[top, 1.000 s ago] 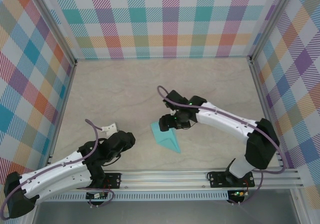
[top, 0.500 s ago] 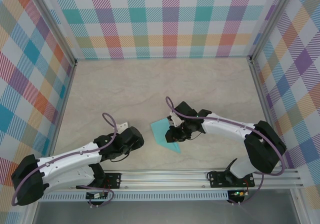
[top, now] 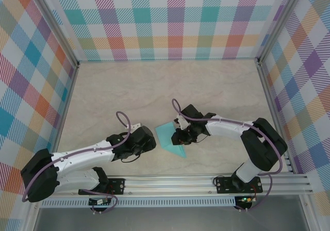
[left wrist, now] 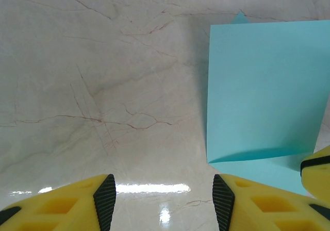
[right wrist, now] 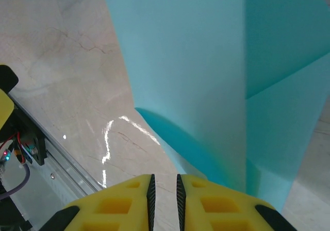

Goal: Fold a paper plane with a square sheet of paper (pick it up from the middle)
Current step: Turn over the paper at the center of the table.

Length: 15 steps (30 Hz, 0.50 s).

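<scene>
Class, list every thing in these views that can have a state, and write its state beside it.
square sheet of paper, partly folded, one flap raised off the table.
left tool, open, empty, over bare table beside the paper.
right tool, jaws almost closed at the paper's edge; a grip cannot be confirmed.

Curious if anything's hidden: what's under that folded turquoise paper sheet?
Beneath the raised flap of the turquoise paper sheet you see its own lower layer, shadow, and the beige marbled table. What lies under the flat part is covered.
</scene>
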Each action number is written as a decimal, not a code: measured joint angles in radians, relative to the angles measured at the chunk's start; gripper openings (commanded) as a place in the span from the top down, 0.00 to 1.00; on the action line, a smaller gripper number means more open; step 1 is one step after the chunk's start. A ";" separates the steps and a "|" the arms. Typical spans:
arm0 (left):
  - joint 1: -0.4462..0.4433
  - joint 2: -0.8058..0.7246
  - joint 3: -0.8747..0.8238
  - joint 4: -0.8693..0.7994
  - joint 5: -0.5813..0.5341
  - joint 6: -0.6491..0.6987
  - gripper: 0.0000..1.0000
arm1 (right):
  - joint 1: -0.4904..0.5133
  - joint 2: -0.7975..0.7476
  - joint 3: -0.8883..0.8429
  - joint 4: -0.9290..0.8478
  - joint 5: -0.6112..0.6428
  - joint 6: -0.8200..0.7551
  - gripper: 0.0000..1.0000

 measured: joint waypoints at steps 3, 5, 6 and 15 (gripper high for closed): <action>0.000 0.032 0.014 0.003 0.009 0.009 0.45 | -0.030 0.012 -0.024 0.022 -0.018 -0.006 0.79; 0.000 0.056 0.026 0.006 0.018 0.014 0.45 | -0.048 0.021 -0.039 0.039 -0.026 -0.010 0.78; 0.000 0.070 0.033 0.007 0.022 0.016 0.45 | -0.060 0.024 -0.048 0.048 -0.031 -0.010 0.78; 0.000 0.155 0.095 0.029 0.056 0.038 0.46 | -0.138 0.051 -0.123 0.134 -0.086 -0.010 0.78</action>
